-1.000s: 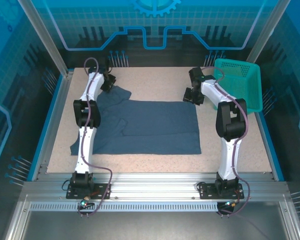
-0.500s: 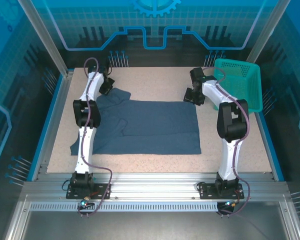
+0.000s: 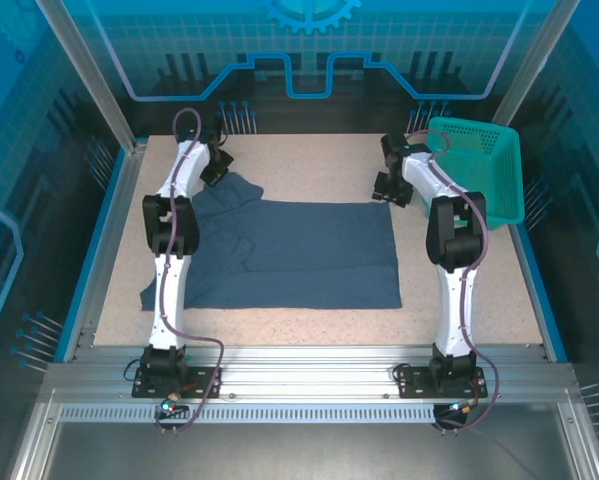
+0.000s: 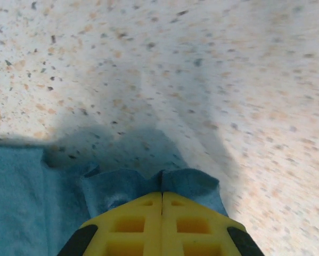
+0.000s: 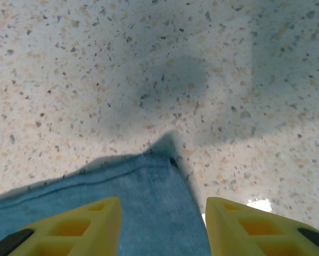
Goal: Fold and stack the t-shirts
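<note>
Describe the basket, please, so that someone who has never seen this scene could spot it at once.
Take the speckled table and look to its far right corner. The basket sits there, a teal plastic mesh tub. Its neighbour, the t-shirt, is dark slate-blue cloth lying flat; the basket alone has raised, latticed walls.

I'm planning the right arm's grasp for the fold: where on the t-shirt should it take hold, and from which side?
Probably the far right corner of the t-shirt, from straight above: it lies flat on the table as a free hemmed point, centred between the open fingers of the right gripper.
</note>
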